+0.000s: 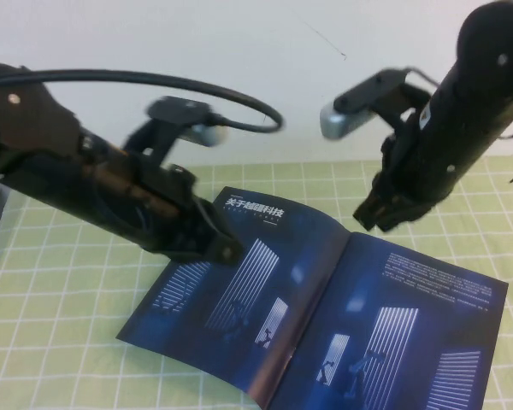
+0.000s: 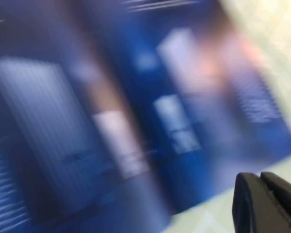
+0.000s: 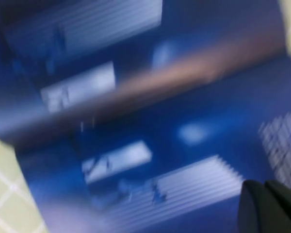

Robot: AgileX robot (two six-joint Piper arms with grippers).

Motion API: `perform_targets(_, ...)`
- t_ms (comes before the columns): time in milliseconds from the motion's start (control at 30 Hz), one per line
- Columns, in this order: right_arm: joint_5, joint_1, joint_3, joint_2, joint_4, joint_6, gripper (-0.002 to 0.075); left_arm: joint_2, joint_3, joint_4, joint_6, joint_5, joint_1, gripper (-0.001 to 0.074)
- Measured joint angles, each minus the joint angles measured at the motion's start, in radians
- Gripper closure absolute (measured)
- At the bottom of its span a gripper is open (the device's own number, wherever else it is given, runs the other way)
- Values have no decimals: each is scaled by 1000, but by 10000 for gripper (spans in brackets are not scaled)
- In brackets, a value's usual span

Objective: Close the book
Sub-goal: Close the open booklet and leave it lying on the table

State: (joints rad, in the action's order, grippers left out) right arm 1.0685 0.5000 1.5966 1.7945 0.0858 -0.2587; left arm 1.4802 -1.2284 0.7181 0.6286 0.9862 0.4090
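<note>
The book (image 1: 325, 316) lies open and flat on the green gridded mat (image 1: 51, 299), both dark blue pages facing up. They carry white striped panels, and a white title runs along the top of the left page. Its spine runs diagonally between the two arms.

The left gripper (image 1: 225, 250) is raised well above the book's left page, with the fingers (image 2: 262, 204) pressed together and holding nothing. The right gripper (image 1: 369, 218) hangs just above the far edge of the book's right page, its fingers (image 3: 269, 206) likewise drawn together and empty.

Both wrist views are filled with blurred blue pages (image 2: 87, 121) (image 3: 136, 145). A black cable (image 1: 197, 84) arcs over the left arm, beyond the book.
</note>
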Motion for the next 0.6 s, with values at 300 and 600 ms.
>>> perform_targets(300,-77,0,-320,35,-6,47,729,77,0,-235,-241,-123,-198,738)
perform_targets(600,-278,0,-556,37,75,54,729,253,0,-267,-290,-262,-210,738)
